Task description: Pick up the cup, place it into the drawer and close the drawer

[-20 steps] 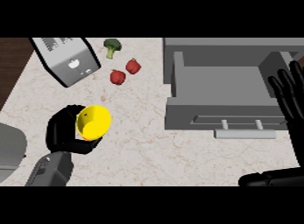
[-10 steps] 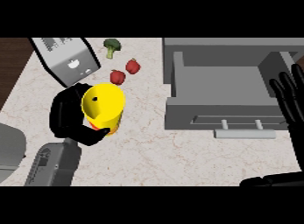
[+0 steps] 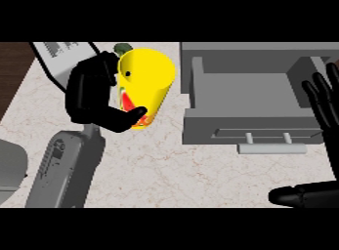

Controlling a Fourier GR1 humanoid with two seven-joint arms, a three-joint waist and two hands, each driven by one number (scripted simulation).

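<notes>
at the desk (image 3: pixel 172 176), our left robot hand (image 3: pixel 93 95) is clamped on the yellow cup (image 3: pixel 146 83), fingers curled round its left side and the thumb hooked across the lower part of its wall. the cup sits at about ten o'clock in our head view, tilted so that its wide yellow end faces up toward us; a red and orange mark shows on its side just above the thumb. we cannot tell whether the cup touches the desk or is held clear of it. the grey forearm (image 3: pixel 64 171) runs down from the hand toward seven o'clock.

the drawer (image 3: pixel 255 95) stands open at about two o'clock, its grey tray bare where we can see the floor, and its front panel faces us with a pale bar handle (image 3: pixel 269 139) just below it. the cup lies just beside the drawer's left wall, outside the tray.

our right robot hand (image 3: pixel 334 105) shows at three o'clock, by the drawer's right edge, fingers straight, spread apart and pointing up, holding nothing. its dark arm bends back in along the lower right edge at about five o'clock.

behind the left hand, at eleven o'clock, a white slab with a black border and dark markings (image 3: pixel 60 56) lies partly hidden, and a small green thing (image 3: pixel 123 48) peeps out just above the cup's rim; we cannot tell what it is. a grey object (image 3: pixel 2 168) fills the corner at eight o'clock.
</notes>
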